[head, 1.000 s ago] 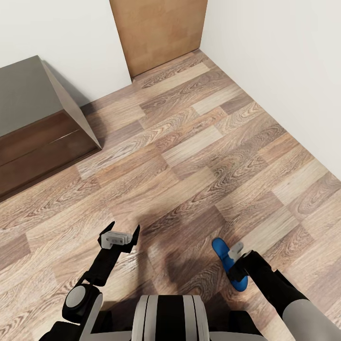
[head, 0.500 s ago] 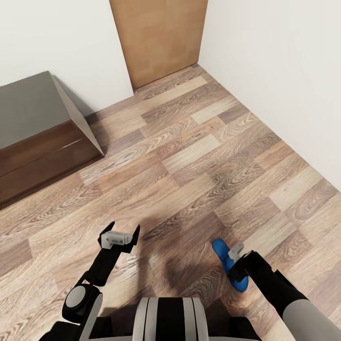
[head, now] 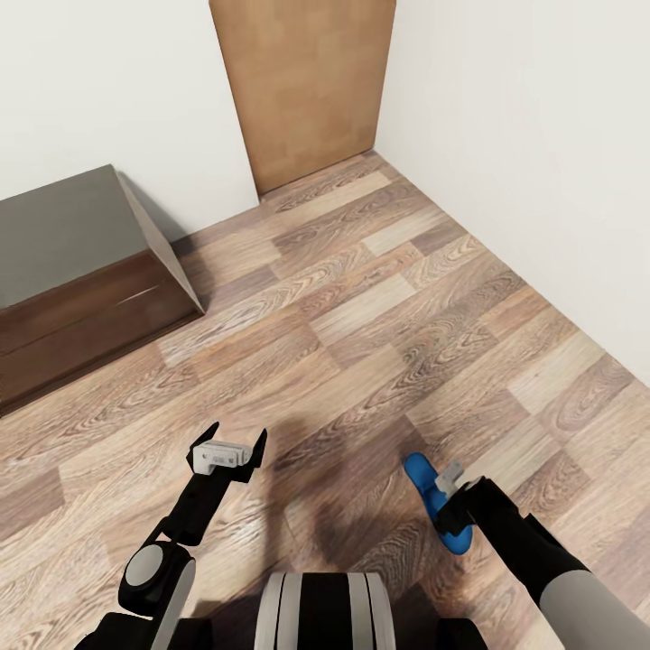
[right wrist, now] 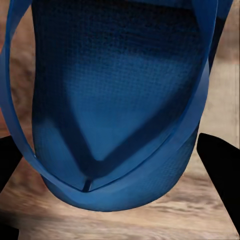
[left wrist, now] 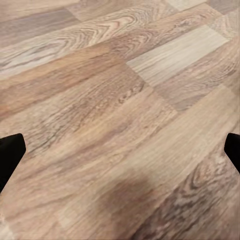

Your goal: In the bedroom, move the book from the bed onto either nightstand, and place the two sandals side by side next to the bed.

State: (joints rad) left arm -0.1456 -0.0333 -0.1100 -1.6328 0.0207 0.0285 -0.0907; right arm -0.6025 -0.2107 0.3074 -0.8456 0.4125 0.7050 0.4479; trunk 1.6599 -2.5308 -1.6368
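One bright blue sandal (head: pixel 422 475) hangs just above the wood-plank floor at the lower right, and my right gripper (head: pixel 444 489) is shut on it. In the right wrist view the sandal's sole and straps (right wrist: pixel 120 100) sit close up between the two black fingertips (right wrist: pixel 220 170). My left gripper (head: pixel 236 439) stands open over bare floor at the lower left, with its fingertips (left wrist: pixel 10 155) wide apart and nothing between them. The bed and the book are out of view.
A low dark brown cabinet (head: pixel 81 298) with two drawer fronts and a glossy grey top stands against the left wall, cut off by the frame; I cannot tell whether it is the nightstand. A brown wooden door (head: pixel 302 86) fills the far corner. A white wall (head: pixel 542 162) runs along the right.
The whole view has shifted: cabinet, door and floor planks slid downward in the picture, so the camera moved. Both arms hold the same pose, and the sandal stays in the right gripper.
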